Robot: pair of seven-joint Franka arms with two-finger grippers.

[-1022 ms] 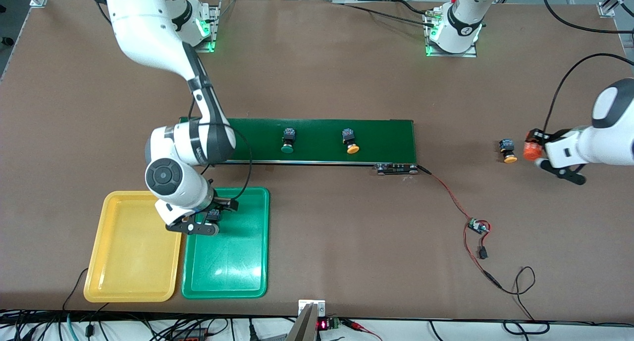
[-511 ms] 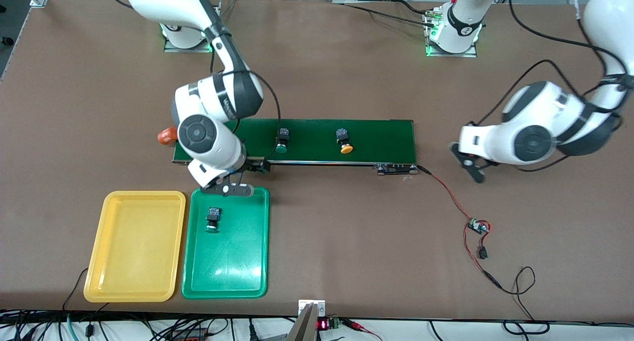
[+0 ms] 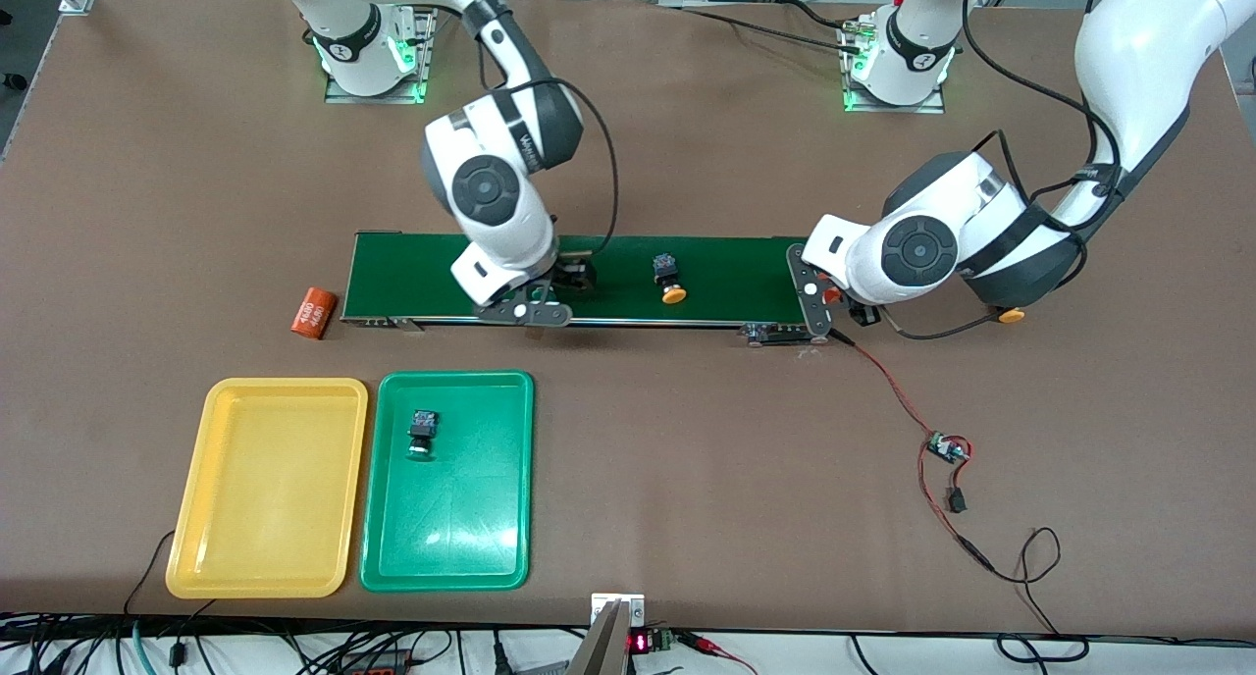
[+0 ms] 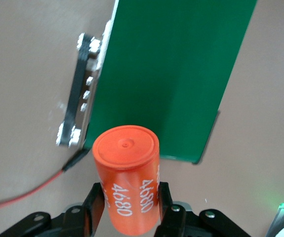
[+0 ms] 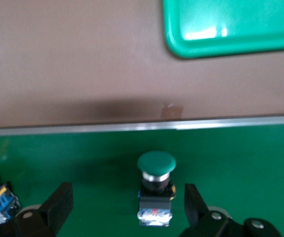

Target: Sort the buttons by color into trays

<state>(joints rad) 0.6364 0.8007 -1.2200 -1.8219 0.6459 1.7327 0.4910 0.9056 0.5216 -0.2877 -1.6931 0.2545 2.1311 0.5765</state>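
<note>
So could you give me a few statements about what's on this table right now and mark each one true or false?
1. The green tray holds a green-capped button. True.
2. The yellow tray holds two buttons. False: nothing lies in it.
3. The left gripper grips an orange cylinder over the conveyor belt's end. True.
4. The right gripper is shut on a yellow-capped button. False: it is open around a green-capped button on the belt.
5. A yellow-capped button on the belt is there. True.
</note>
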